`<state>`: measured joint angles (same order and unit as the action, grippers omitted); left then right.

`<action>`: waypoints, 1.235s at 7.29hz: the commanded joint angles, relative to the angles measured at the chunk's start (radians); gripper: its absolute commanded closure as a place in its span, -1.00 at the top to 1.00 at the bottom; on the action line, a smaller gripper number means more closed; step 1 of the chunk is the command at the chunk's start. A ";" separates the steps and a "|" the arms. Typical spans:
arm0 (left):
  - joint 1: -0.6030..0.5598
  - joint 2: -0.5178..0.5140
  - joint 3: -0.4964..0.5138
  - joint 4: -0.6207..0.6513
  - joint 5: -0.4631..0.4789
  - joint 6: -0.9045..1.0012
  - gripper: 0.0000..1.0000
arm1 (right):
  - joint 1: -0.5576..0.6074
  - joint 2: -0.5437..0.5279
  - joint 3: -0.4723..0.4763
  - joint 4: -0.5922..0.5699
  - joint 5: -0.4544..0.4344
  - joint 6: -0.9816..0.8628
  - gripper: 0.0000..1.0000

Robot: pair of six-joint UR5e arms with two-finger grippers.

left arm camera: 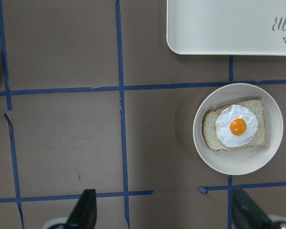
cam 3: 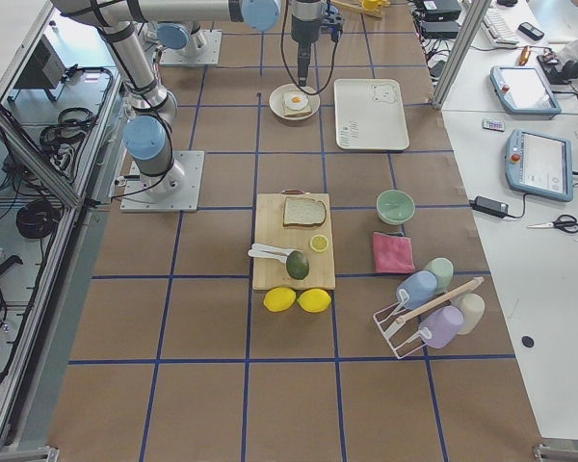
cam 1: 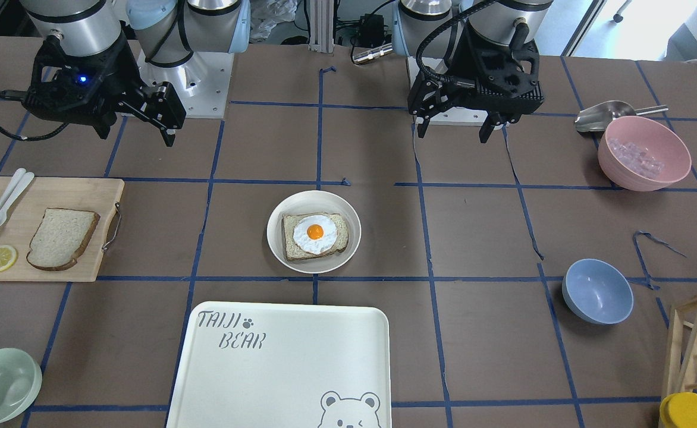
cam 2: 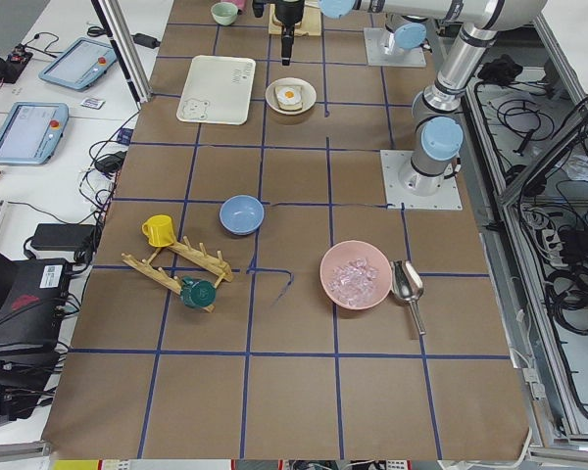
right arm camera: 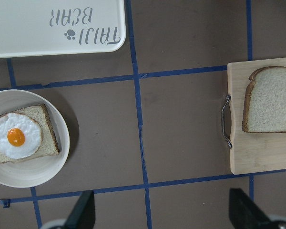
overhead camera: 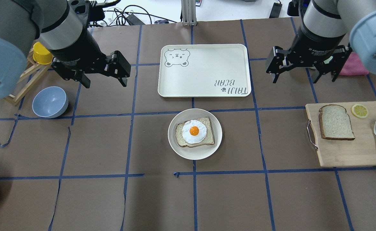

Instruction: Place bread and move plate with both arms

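Here, on the desk (overhead camera: 111,144), the bear-printed tray (overhead camera: 204,64) lay toward the far edge and the wooden board (overhead camera: 345,154) at the right edge. The plate (overhead camera: 178,149), mid-desk near the tray, held an egg-topped slice (overhead camera: 180,139). The bread (overhead camera: 335,122) lay flat on the board. The left tool (overhead camera: 105,81) and right tool (overhead camera: 295,78) hung above the desk, jaws spread, holding nothing.
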<state>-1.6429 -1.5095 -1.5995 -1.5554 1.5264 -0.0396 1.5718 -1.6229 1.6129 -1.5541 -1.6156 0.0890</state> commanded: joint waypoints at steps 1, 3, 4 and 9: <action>0.002 0.000 0.000 0.000 0.000 0.001 1.00 | 0.001 0.000 0.001 0.000 0.003 0.000 1.00; -0.002 0.002 0.000 -0.002 0.001 0.000 1.00 | 0.001 -0.003 0.004 0.000 -0.003 0.000 1.00; 0.001 0.002 0.001 0.000 0.001 0.004 1.00 | 0.002 -0.003 0.002 0.000 -0.003 0.000 1.00; 0.000 0.003 0.001 0.000 0.000 0.006 1.00 | 0.002 -0.002 0.005 -0.009 -0.032 -0.022 1.00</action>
<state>-1.6428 -1.5074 -1.5980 -1.5551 1.5258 -0.0339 1.5726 -1.6254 1.6167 -1.5594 -1.6489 0.0699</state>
